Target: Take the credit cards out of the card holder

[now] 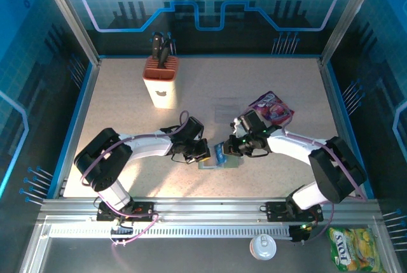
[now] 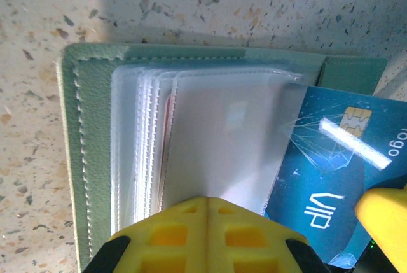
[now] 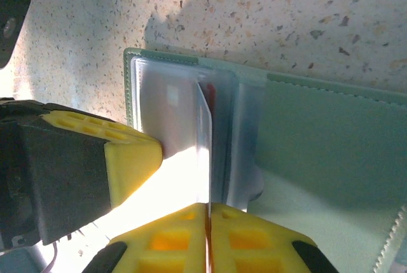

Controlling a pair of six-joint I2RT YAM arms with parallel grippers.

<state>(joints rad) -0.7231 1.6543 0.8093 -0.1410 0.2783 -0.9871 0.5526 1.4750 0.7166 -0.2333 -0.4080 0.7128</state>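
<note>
The grey-green card holder [image 1: 213,164] lies open near the table's front edge, between my two grippers. Its clear sleeves [image 2: 210,139] are fanned up over the left panel [image 2: 89,152]. My left gripper [image 2: 207,200] is shut, its tips pressing on the top sleeve. A blue credit card [image 2: 337,165] with a gold chip sticks out of the sleeves to the right. My right gripper [image 3: 208,208] is closing on that credit card [image 3: 204,146], seen edge-on rising from the holder [image 3: 331,139]. A left gripper finger [image 3: 130,158] sits just beside it.
A tan knife block [image 1: 161,82] stands at the back left. A purple snack packet [image 1: 272,107] lies just behind the right arm. Off the table in front are a can [image 1: 262,246] and a yellow-green packet [image 1: 353,251].
</note>
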